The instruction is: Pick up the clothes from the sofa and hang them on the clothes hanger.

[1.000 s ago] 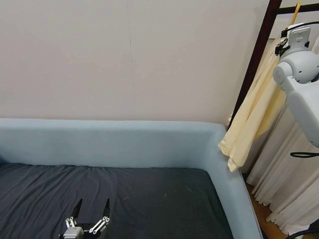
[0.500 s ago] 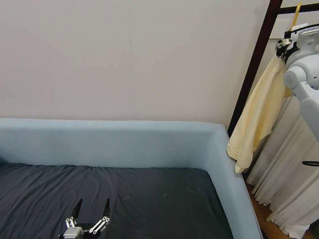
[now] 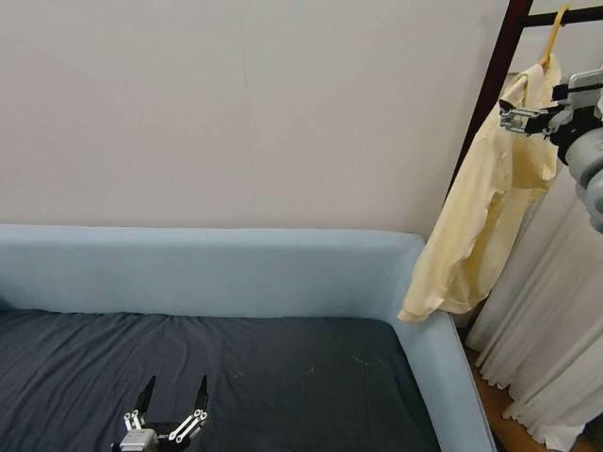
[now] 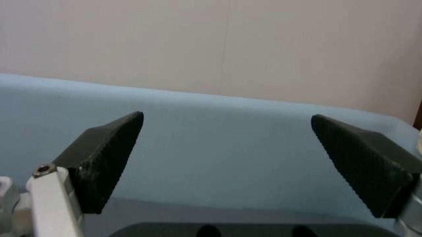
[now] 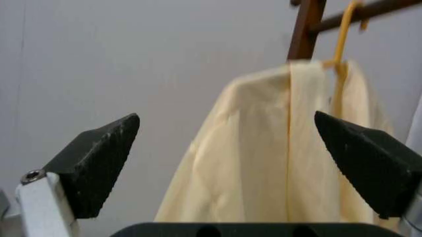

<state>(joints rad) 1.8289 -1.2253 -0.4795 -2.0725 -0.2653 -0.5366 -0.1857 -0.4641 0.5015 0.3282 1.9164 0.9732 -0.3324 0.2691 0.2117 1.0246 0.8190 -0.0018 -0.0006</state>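
A pale yellow shirt (image 3: 480, 217) hangs by a yellow hanger hook (image 3: 554, 30) from the dark wooden rack (image 3: 490, 89) at the right, its hem draping beside the sofa arm. My right gripper (image 3: 520, 118) stands open at the shirt's shoulder, apart from the cloth; in the right wrist view the shirt (image 5: 277, 163) and hook (image 5: 343, 34) hang ahead between its open fingers (image 5: 99, 158). My left gripper (image 3: 172, 403) is open low over the dark sofa seat (image 3: 236, 386), holding nothing. In the left wrist view its fingers (image 4: 105, 158) face the light blue backrest (image 4: 218, 143).
The light blue sofa (image 3: 217, 268) stands against a plain wall. White curtains (image 3: 537, 339) hang behind the rack at the right, with a strip of wooden floor (image 3: 499, 414) below.
My right gripper let go of the shirt and drew back to the right. The shirt now hangs freely from the rack. The left arm has not moved.
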